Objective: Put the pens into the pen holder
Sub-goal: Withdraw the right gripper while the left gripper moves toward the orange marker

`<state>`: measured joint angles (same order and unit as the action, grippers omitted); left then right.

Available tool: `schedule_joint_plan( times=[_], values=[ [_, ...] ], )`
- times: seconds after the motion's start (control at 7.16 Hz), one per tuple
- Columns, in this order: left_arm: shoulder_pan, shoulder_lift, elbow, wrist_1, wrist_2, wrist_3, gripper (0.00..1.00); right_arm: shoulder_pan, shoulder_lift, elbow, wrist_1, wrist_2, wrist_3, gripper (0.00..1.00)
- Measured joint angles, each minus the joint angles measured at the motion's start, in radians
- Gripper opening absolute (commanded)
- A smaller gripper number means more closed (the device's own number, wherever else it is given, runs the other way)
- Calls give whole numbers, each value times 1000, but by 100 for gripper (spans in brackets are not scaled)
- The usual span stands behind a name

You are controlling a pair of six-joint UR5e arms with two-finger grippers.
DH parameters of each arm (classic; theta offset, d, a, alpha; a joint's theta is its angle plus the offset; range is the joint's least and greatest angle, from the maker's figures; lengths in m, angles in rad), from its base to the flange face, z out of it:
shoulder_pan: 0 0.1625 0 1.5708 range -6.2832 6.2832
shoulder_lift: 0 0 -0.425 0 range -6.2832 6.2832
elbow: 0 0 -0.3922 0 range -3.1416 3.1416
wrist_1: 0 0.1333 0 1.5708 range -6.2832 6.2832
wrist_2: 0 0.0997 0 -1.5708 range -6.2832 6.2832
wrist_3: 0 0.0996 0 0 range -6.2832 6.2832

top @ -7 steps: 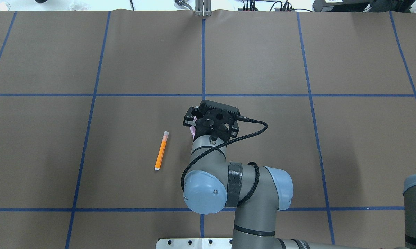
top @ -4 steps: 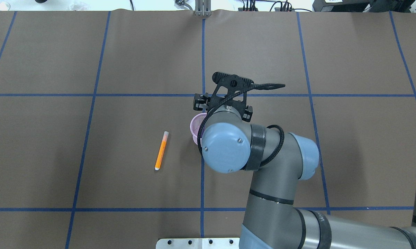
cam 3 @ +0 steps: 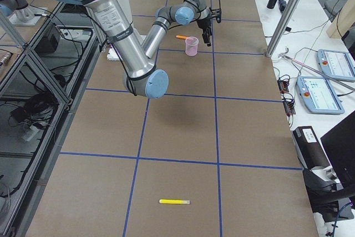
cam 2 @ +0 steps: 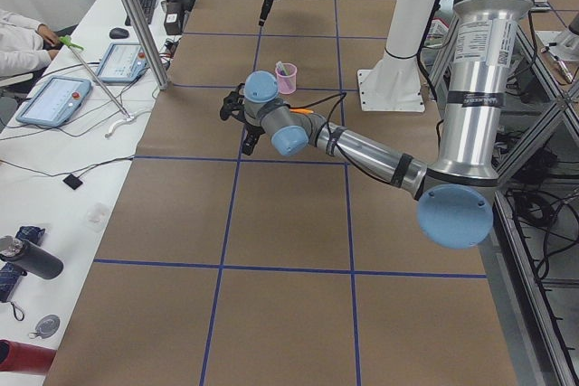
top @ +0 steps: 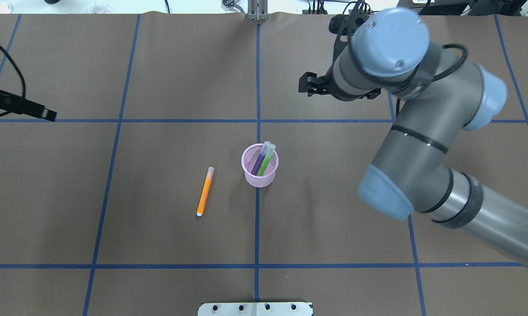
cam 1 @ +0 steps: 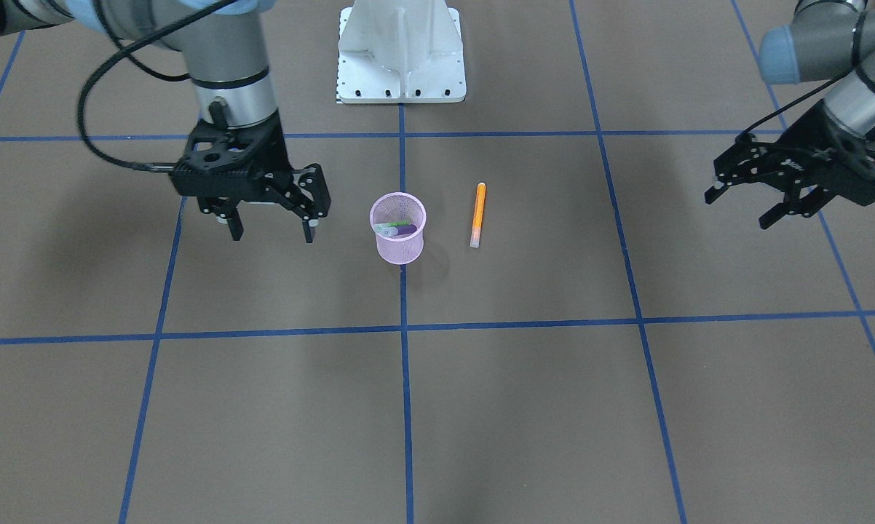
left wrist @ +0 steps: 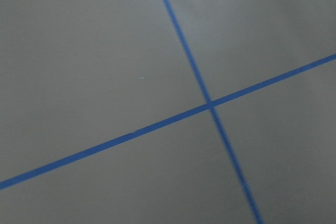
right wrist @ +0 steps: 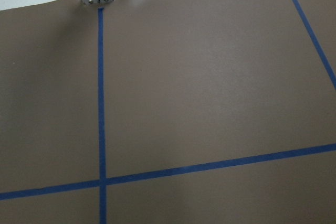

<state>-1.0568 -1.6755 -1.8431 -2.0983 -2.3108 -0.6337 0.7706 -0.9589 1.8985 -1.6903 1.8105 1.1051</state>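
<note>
2 pens (top: 259,161) in holder (top: 257,181), orange pen (top: 204,191) — outside

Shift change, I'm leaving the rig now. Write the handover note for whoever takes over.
Left gripper: open, empty, far out on its side.
Right gripper: open, empty, beside the small pink wire-mesh pen holder, not touching.
Done: slim purple pen and slim green pen lean inside the holder, pale caps up.
Left to do: slim orange pen lies flat on the brown table, apart from the holder, on the robot's left.
</note>
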Motion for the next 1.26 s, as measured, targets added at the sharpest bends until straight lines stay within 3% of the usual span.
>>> schedule_joint_plan(
  times=[0.42, 0.84, 1.26],
  values=[
    [249, -172, 16, 136, 186, -143, 100, 214, -101, 9, 2, 253, -304, 100],
    [426, -339, 48, 291, 324, -286, 98, 397, -217, 3, 1, 416, -614, 100],
    [504, -434, 156, 304, 412, -362, 63, 472, -295, -7, 6, 469, -779, 100]
  ],
)
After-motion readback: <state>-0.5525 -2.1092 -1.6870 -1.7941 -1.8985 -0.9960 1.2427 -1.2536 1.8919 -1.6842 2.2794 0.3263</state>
